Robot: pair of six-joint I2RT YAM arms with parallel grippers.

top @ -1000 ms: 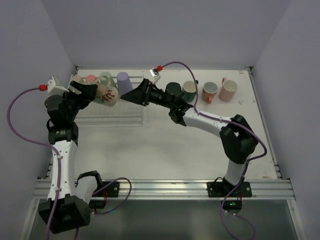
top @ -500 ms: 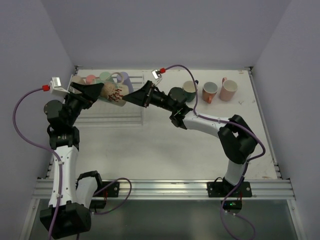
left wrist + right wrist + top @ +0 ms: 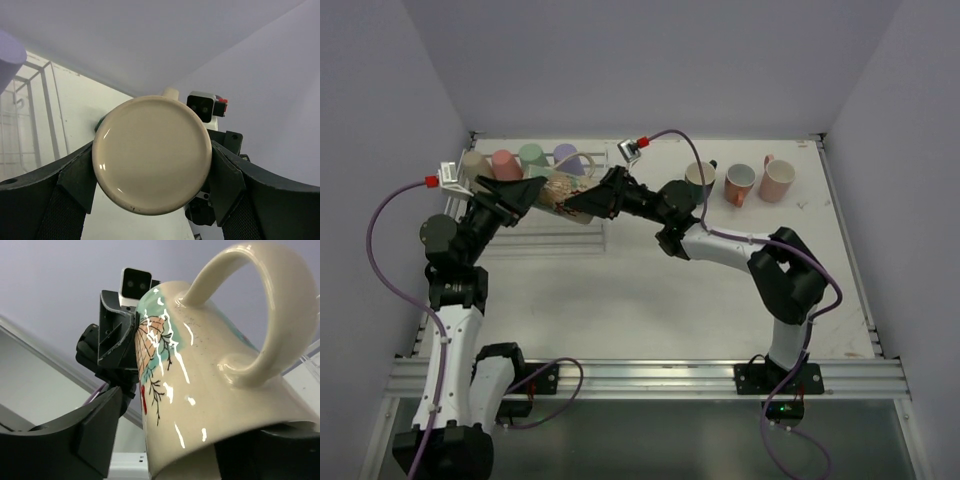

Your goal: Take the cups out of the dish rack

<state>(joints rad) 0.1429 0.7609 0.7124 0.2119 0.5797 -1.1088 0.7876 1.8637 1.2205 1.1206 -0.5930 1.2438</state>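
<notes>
Floral cup (image 3: 563, 193) sideways in air over 3 o'clock end of dish rack (image 3: 520, 232). Left tool (image 3: 152, 167) pinches its base. Right tool (image 3: 195, 435) straddles the rim wall; can't tell if clamped. Risk: early left release drops it onto the wire.

Floral mug (image 3: 563, 193) above dish rack (image 3: 545, 238)
I see it sideways; four cups (image 3: 505, 163) sit racked, far-left corner.
</notes>
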